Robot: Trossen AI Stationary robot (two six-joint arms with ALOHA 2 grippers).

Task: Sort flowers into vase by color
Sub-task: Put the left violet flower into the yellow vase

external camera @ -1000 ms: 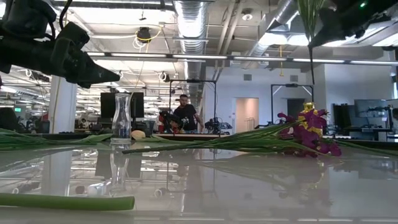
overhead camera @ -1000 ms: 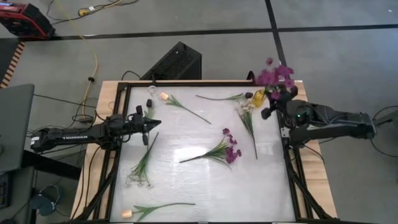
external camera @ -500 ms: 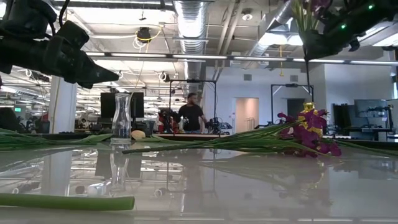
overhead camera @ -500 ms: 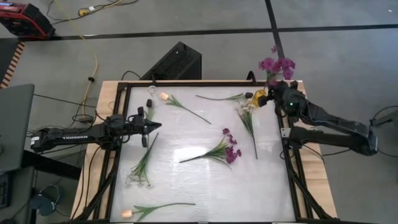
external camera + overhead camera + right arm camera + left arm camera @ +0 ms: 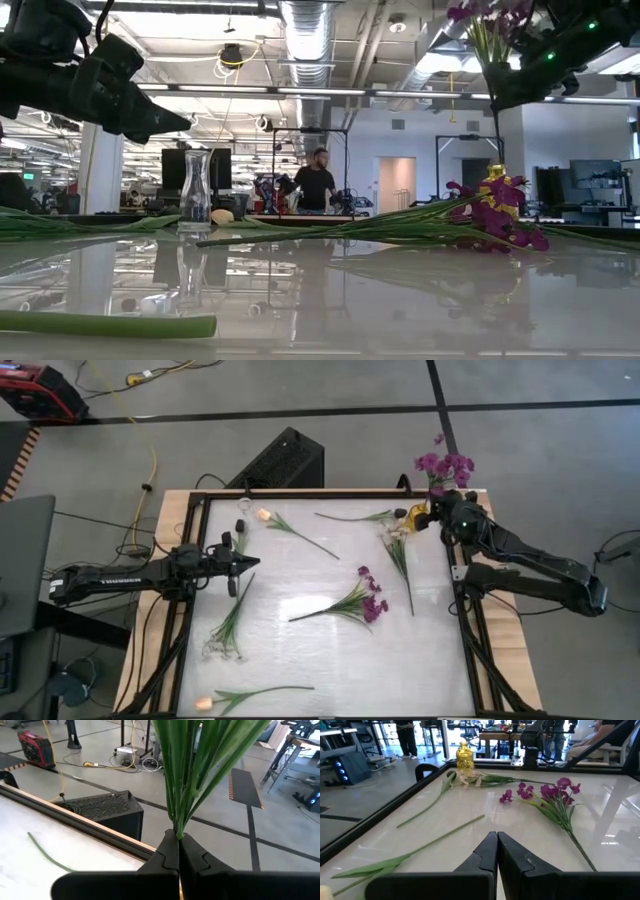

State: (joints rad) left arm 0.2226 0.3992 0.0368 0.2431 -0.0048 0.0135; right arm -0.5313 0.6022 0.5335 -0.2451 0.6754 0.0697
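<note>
**Right gripper holds purple bunch at far right corner; seven sprigs on tabletop**

Right gripper [image 5: 447, 518] is clamped on the green stems of a purple bunch [image 5: 445, 463], raised above the tabletop's [image 5: 300, 650] far right corner, blossoms out past the far edge. A gold vase [image 5: 417, 516] stands at that corner and a clear glass vase [image 5: 196, 190] near the far left corner.

Left gripper [image 5: 248, 562] hangs over the left edge, fingers pressed together, holding nothing.

Lying on the tabletop, seven sprigs:
- 1 purple sprig [image 5: 352, 600], centre-right.
- 2 peach tulip buds: far-left tulip [image 5: 290, 530] and near-left tulip [image 5: 245, 697].
- 1 white spray [image 5: 228, 625] by the left edge.
- 1 dark tulip by the left gripper.
- 2 green sprigs near the gold vase: one [image 5: 358, 517] along the far edge, one [image 5: 400, 560] toward the right edge; blossom colour unclear.

A person [image 5: 316, 187] stands in the room behind.
</note>
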